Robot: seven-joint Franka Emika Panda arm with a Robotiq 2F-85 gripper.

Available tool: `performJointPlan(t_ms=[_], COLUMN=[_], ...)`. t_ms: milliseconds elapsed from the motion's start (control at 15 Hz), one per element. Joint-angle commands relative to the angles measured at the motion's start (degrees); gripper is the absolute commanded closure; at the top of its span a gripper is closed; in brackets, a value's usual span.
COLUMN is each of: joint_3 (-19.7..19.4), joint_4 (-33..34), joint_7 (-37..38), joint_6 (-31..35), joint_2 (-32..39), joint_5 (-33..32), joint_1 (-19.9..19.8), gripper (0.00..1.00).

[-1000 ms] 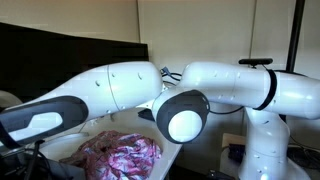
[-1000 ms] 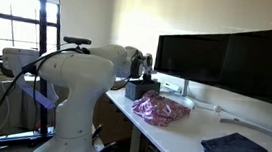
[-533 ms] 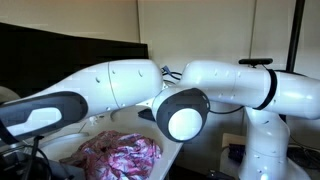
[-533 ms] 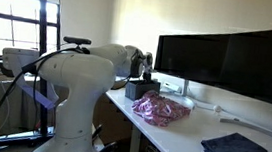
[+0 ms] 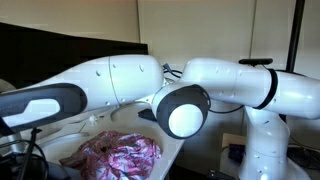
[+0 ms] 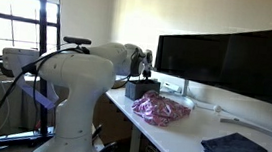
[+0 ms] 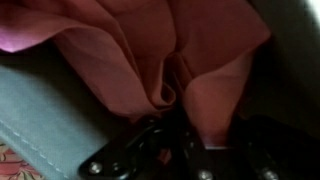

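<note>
My gripper (image 7: 178, 140) was starting to lift the salmon cloth (image 7: 150, 50), its jaws pinching a fold of it. The cloth lay in a grey box on the white desk (image 6: 185, 141), with a dark folded cloth (image 6: 233, 150) well apart and black monitors (image 6: 228, 60) behind.

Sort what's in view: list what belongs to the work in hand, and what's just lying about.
In hand:
- salmon cloth, in the grey box on the desk
- claw, pinching a fold of that cloth in the wrist view

Lying about:
- dark blue cloth, folded, apart from the salmon one
- monitors along the back of the desk
</note>
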Motion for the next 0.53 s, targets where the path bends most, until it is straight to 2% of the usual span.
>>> performJointPlan(t_ms=[0,467], joint_3=[0.4,0.1], joint_4=[0.0,0.0], joint_7=[-1.6,-1.1], joint_6=[-1.4,-3.0], joint_2=[-2.1,-5.7], joint_5=[0.2,-0.1], joint_1=[0.4,1.9], gripper=[0.9,0.89])
